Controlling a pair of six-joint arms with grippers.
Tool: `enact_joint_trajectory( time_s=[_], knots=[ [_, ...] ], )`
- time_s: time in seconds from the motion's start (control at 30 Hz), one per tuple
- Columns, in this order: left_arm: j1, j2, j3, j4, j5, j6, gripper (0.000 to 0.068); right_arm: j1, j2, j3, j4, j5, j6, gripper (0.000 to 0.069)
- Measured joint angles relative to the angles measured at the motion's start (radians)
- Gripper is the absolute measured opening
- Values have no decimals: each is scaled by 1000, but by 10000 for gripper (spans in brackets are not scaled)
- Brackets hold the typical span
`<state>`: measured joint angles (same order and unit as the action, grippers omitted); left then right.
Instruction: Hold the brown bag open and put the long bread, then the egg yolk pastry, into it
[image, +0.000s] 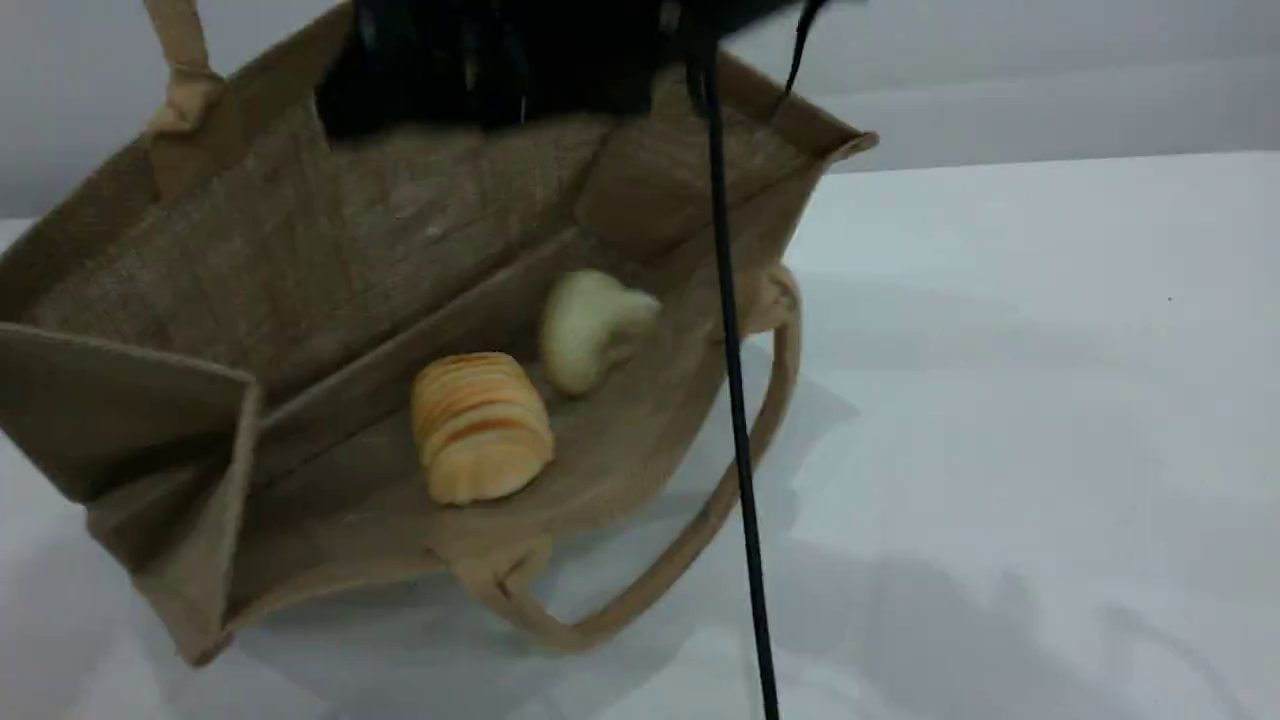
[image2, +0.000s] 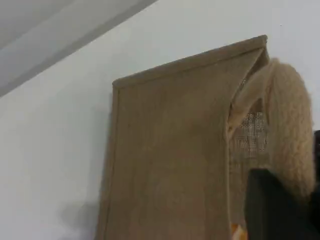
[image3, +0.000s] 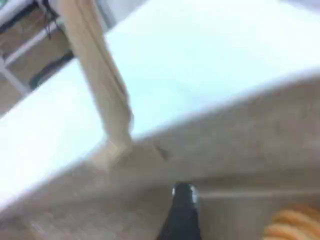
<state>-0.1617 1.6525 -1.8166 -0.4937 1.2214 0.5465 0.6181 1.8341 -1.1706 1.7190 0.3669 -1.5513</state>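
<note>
1. Closest in, the left gripper (image2: 280, 210) is pinching shut on the rope handle (image2: 292, 125) of the brown bag (image2: 170, 150), apparently propping its mouth open.
2. Over the bag's inside, the right gripper (image3: 182, 215) is hovering; whether its fingers are parted I cannot tell.
3. Both the long bread (image: 482, 425) and the egg yolk pastry (image: 590, 325) are lying inside, close together, so the loading looks done.

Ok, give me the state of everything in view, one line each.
brown bag, mouth open, one handle raised.
long bread, lying inside the bag.
egg yolk pastry, inside the bag beside the bread.
left gripper, shut on the bag's handle.
right gripper, over the bag, open or shut unclear.
</note>
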Motion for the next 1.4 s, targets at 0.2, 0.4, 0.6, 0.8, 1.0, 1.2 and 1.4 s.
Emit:
enact_joint_trajectory(
  time_s=[0.2, 0.4, 0.6, 0.8, 1.0, 1.2, 1.4],
  knots=[
    [0, 0, 38, -7, -5, 1, 83, -5, -163, 6, -218, 2, 150, 555],
    [0, 1, 138, -24, -7, 1, 83, -46, -338, 7, -535, 110, 415, 554],
    [0, 2, 291, -124, -121, 61, 83, -90, -503, 7, -879, 252, 739, 554],
    [-1, 4, 456, -253, -261, 189, 83, -93, -618, 7, -1173, 436, 1033, 554],
    [-6, 18, 565, -416, -352, 352, 83, -93, -721, 7, -1377, 596, 1250, 554],
    [-54, 109, 568, -467, -373, 388, 83, -94, -814, 7, -1519, 675, 1387, 554],
    [-61, 210, 568, -486, -438, 388, 83, -94, -864, 7, -1573, 768, 1472, 554]
  ],
)
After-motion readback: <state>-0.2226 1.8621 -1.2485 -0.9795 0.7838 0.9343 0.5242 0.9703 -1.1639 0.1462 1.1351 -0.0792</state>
